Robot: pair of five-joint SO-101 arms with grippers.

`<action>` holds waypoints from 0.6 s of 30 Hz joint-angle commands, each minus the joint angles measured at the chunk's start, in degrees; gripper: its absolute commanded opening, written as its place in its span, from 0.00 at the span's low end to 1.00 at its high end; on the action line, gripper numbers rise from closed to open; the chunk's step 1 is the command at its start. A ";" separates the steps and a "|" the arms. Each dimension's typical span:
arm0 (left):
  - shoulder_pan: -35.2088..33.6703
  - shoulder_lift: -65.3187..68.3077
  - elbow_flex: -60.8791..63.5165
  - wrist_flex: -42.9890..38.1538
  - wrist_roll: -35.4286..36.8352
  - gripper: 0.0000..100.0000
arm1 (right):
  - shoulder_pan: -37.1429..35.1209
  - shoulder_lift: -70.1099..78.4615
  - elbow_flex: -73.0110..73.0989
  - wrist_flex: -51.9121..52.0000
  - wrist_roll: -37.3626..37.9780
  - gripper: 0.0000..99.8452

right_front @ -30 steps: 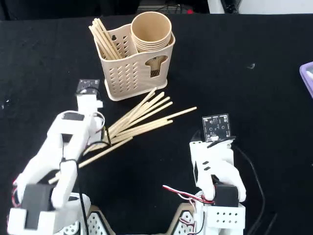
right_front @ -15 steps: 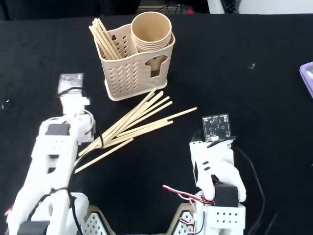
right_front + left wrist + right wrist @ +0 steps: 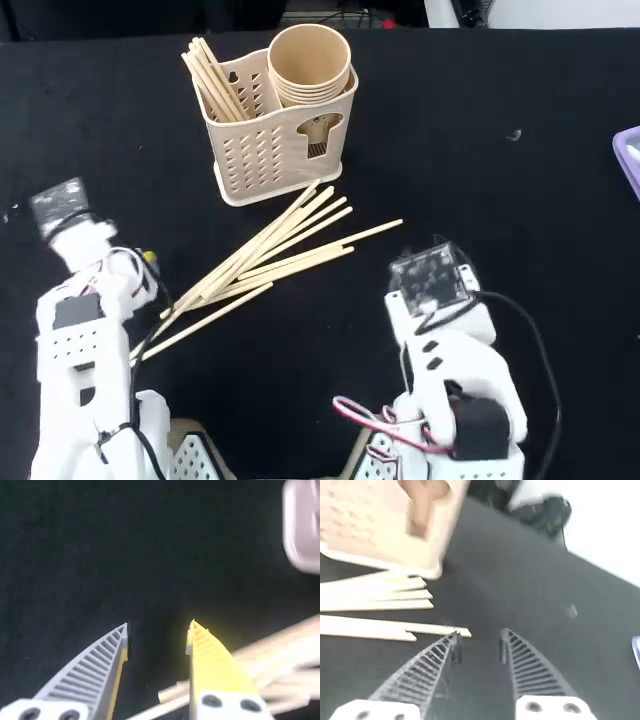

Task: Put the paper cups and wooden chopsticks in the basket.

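A black, cloth-covered bench [image 3: 520, 200] carries a beige slotted plastic basket [image 3: 270, 150], upright at the far side, with a nested stack of round paper cups [image 3: 310, 65] in one compartment and a leaning bundle of chopsticks [image 3: 210, 80] in the other. Just in front of it, thin, pale wooden loose chopsticks [image 3: 270, 255] fan out flat on the cloth. The left gripper [image 3: 158, 625], one ribbed finger grey and one yellow, is spread and empty beside their ends, and the right gripper [image 3: 479, 633], with black latticed fingers, is likewise spread and empty near their tips.
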 commanded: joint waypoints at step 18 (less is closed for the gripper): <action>-8.40 -0.88 -0.13 -2.37 5.19 0.20 | -40.70 62.64 -24.40 -8.53 16.35 0.18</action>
